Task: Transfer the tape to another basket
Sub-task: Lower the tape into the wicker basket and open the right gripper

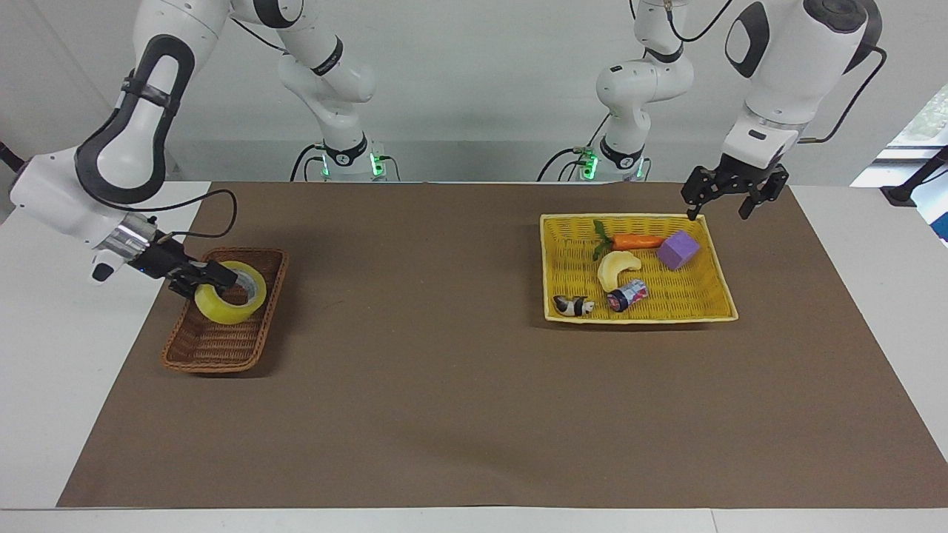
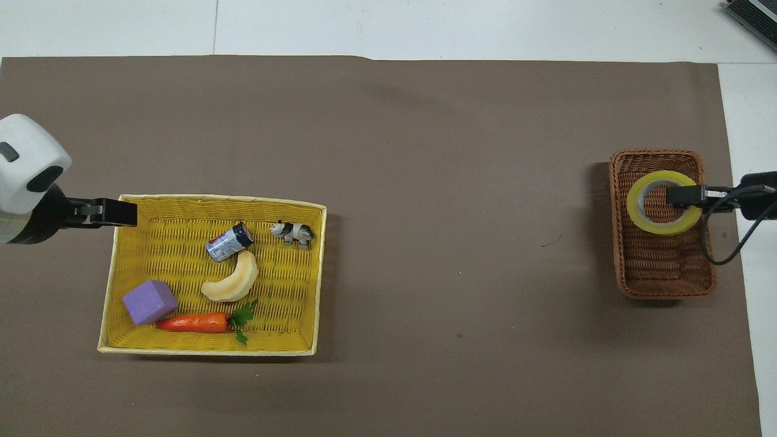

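Observation:
The yellow tape roll (image 1: pixel 224 312) (image 2: pixel 635 205) hangs tilted, low inside the brown wicker basket (image 1: pixel 215 362) (image 2: pixel 665 286), in the half of it farther from the robots. My right gripper (image 1: pixel 221 279) (image 2: pixel 677 195) is shut on the roll's wall, with one finger through its hole. I cannot tell whether the roll touches the basket's floor. My left gripper (image 1: pixel 716 210) (image 2: pixel 119 212) is open and empty in the air, over the outer edge of the yellow tray (image 1: pixel 638 318) (image 2: pixel 206 350).
The yellow tray holds a carrot (image 1: pixel 637 241), a purple block (image 1: pixel 678 249), a pale crescent toy (image 1: pixel 617 268), a small can (image 1: pixel 628 294) and a black-and-white animal figure (image 1: pixel 574 305). A brown mat (image 1: pixel 444 370) covers the table between the tray and the basket.

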You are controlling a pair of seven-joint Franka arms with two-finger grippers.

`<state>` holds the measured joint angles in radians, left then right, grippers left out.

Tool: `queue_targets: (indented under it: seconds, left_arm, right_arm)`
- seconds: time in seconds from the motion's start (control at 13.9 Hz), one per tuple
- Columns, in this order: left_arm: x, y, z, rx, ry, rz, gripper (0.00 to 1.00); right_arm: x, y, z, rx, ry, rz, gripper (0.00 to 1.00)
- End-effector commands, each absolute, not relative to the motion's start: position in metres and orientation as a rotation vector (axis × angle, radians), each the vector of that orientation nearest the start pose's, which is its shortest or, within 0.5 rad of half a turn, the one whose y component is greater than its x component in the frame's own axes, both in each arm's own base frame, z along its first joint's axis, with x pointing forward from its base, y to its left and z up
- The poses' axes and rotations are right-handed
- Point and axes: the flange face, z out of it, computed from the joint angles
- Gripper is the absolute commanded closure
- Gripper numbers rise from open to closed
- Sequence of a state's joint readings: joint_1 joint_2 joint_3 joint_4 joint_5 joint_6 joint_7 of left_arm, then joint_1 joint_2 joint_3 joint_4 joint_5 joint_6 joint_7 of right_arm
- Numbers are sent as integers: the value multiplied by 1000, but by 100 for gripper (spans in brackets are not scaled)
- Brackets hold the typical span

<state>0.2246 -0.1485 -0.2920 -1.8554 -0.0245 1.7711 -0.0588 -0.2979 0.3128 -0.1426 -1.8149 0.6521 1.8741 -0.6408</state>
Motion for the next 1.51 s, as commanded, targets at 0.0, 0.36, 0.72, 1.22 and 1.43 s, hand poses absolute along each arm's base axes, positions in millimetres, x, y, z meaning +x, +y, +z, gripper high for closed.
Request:
queue_targets:
  seconds: [0.0,0.36,0.72,1.22,1.43]
  left_arm:
    - [520,-27,589,-3111,-37,-70,0]
    - [541,-11,614,-3123,-51,-9,0]
    - [543,-13,610,-3135,-32,5,0]
    - [541,-12,624,-3135,-39,-47,0]
    - [538,-12,625,-3135,-42,-25,0]
  right_arm:
    - [575,-224,359,-2518,63,-149,100]
    - [568,-233,335,-2512,31,-127,100]
    - [568,-229,329,-2528,39,-133,91]
    - [576,-233,338,-2518,57,-171,0]
    - [589,-240,350,-2511,62,-234,0]
